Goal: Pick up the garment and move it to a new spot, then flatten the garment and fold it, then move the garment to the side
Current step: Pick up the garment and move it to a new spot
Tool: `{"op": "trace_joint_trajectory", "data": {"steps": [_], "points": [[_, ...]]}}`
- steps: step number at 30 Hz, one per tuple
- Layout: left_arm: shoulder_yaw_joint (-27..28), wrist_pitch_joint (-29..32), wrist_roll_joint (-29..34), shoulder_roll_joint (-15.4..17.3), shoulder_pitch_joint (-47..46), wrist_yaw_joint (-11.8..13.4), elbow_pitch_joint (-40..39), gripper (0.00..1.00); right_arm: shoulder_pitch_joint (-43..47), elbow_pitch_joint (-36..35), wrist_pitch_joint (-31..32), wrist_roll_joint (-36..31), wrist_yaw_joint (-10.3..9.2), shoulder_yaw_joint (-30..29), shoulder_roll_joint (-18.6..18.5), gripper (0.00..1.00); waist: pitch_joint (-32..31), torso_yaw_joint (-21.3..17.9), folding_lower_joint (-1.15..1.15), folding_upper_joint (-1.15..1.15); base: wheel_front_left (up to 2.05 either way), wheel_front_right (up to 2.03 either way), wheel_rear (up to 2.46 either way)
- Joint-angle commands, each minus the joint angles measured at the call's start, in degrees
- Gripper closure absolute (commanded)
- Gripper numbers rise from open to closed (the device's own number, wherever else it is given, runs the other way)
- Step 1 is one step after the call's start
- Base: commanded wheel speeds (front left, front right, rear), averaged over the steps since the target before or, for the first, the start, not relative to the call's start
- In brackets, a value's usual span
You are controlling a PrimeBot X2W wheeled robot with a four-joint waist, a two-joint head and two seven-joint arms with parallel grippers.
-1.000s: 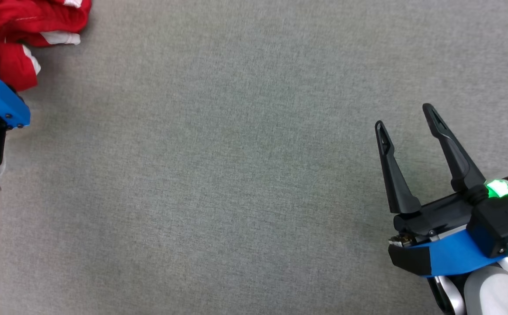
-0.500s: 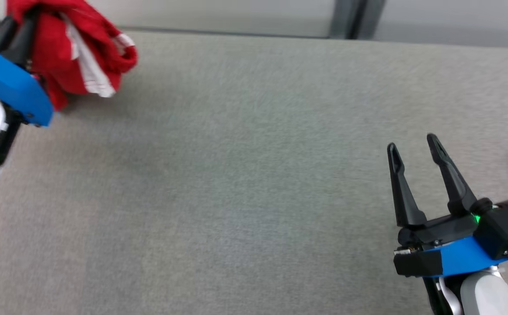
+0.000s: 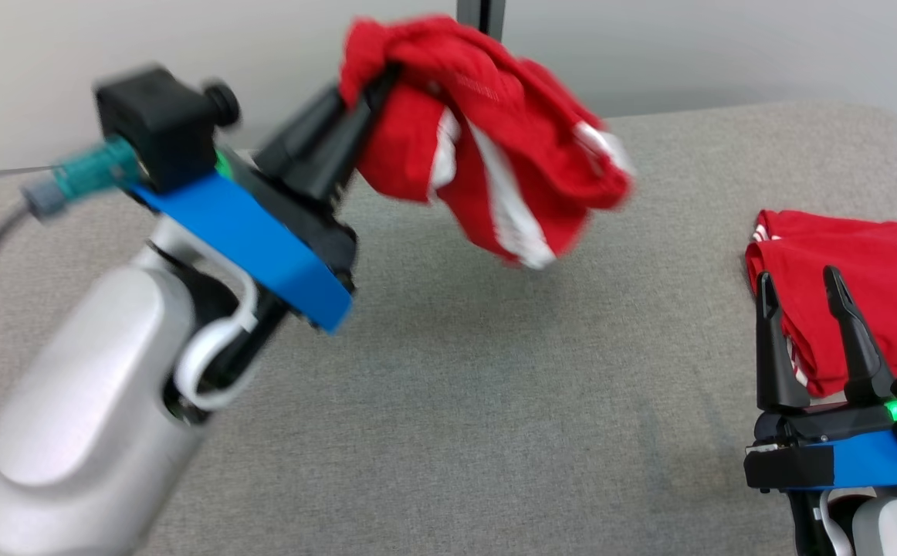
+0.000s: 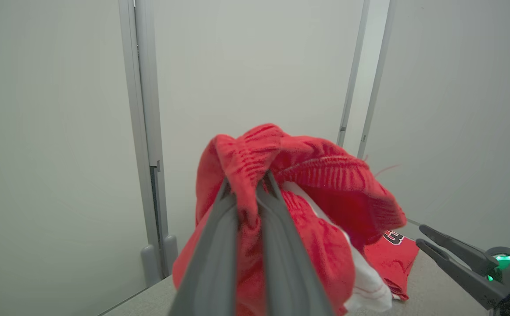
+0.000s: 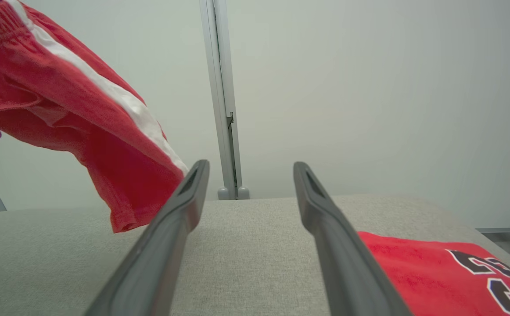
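Observation:
A bunched red garment [image 3: 495, 154] with white stripes hangs in the air above the grey table [image 3: 448, 386], clear of its surface. My left gripper [image 3: 375, 77] is shut on the garment's ribbed waistband. In the left wrist view the two fingers pinch a fold of the garment [image 4: 290, 197] at my left gripper [image 4: 246, 184]. My right gripper [image 3: 800, 278] stands open low at the right, nothing between its fingers, and the right wrist view shows my right gripper [image 5: 248, 169] with the hanging garment [image 5: 84, 123] off to its left.
A folded red jersey [image 3: 858, 286] with dark lettering lies flat at the table's right edge, just beyond my right fingertips; the folded jersey [image 5: 448, 272] also lies low right in the right wrist view. Pale wall panels [image 4: 255, 66] stand behind the table.
The head camera has tilted up, bringing the far edge and wall into view. My left gripper has lifted the garment off the table and carried it rightward toward the middle. The right gripper stays open.

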Motion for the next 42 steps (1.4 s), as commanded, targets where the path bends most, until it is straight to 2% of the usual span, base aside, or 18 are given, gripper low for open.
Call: {"op": "trace_joint_trajectory", "data": {"steps": [1, 5, 11, 15, 21, 22, 23, 24, 25, 31, 34, 42], "points": [[-0.74, -1.38, -0.54, -0.58, 3.16, 0.35, -0.16, 1.0, -0.27, 0.08, -0.45, -0.12, 0.01, -0.09, -0.02, 0.0, 0.77, -0.4, 0.01, 0.0, 0.0, 0.0, 0.0], [-3.41, -3.8, 0.7, -0.64, 7.6, -0.34, 5.06, 1.0, -1.38, -0.29, -0.7, -0.29, 0.01, -0.08, -0.04, 0.0, 2.94, -0.97, 0.01, 0.0, 0.0, 0.0, 0.0], [-7.34, -9.77, 5.08, -0.03, 10.45, -1.27, 20.69, 1.0, -2.65, -0.55, -0.89, -0.4, 0.01, 0.34, -0.04, 0.0, 5.76, -1.53, 0.01, 0.0, 0.0, 0.0, 0.0], [-8.81, -14.96, 10.2, 0.39, 8.78, 0.09, 30.13, 1.0, -3.29, -0.7, -0.95, -0.74, 0.01, -0.03, -0.04, 0.0, 7.06, -1.31, 0.01, 0.0, 0.0, 0.0, 0.0], [-10.27, -19.42, 13.78, -0.81, 7.33, 1.07, 37.92, 1.0, -3.3, -0.56, -0.74, -1.32, 0.01, -0.75, -0.04, 0.0, 7.42, -0.41, 0.01, 0.0, 0.0, 0.0, 0.0], [-10.26, -20.1, 14.12, -1.1, 6.96, 1.28, 38.88, 0.82, -3.36, -0.48, -0.63, -1.43, 0.01, -0.71, -0.04, 0.0, 7.33, -0.16, 0.01, 0.0, 0.0, 0.0, 0.0], [-10.18, -20.69, 14.23, -1.45, 6.74, 1.42, 39.79, 0.58, -3.38, -0.38, -0.56, -1.54, 0.01, -0.73, -0.04, 0.0, 7.18, 0.11, 0.01, 0.0, 0.0, 0.0, 0.0], [-10.08, -21.19, 14.5, -1.84, 6.59, 1.54, 40.47, 0.16, -3.37, -0.3, -0.49, -1.57, 0.01, -0.65, -0.05, 0.0, 6.99, 0.36, 0.01, 0.0, 0.0, 0.0, 0.0], [-9.93, -21.67, 14.64, -2.33, 6.51, 1.66, 41.06, 0.0, -3.34, -0.16, -0.39, -1.55, 0.01, -0.51, -0.04, 0.0, 6.75, 0.61, 0.01, 0.0, 0.0, 0.0, 0.0], [-7.5, -23.08, 14.08, -4.28, 8.74, 2.26, 41.11, 0.0, -2.68, 1.68, -0.15, -1.63, 0.01, -0.06, -0.05, 0.0, 4.34, 2.25, 0.01, 0.0, 0.0, 0.0, 0.0], [-3.89, -23.13, 13.4, -4.6, 10.82, 3.16, 37.82, 0.0, -2.22, 2.73, -0.13, -1.87, 0.01, 0.09, -0.05, 0.0, 2.82, 3.05, 0.01, 0.0, 0.0, 0.0, 0.0], [6.05, -23.13, 13.1, -5.87, 23.72, 5.58, 27.61, 0.0, -0.53, 6.59, -0.61, -1.87, 0.01, 1.38, -0.05, 0.0, -2.93, 4.81, 0.01, 0.0, 0.0, 0.0, 0.0]]}}
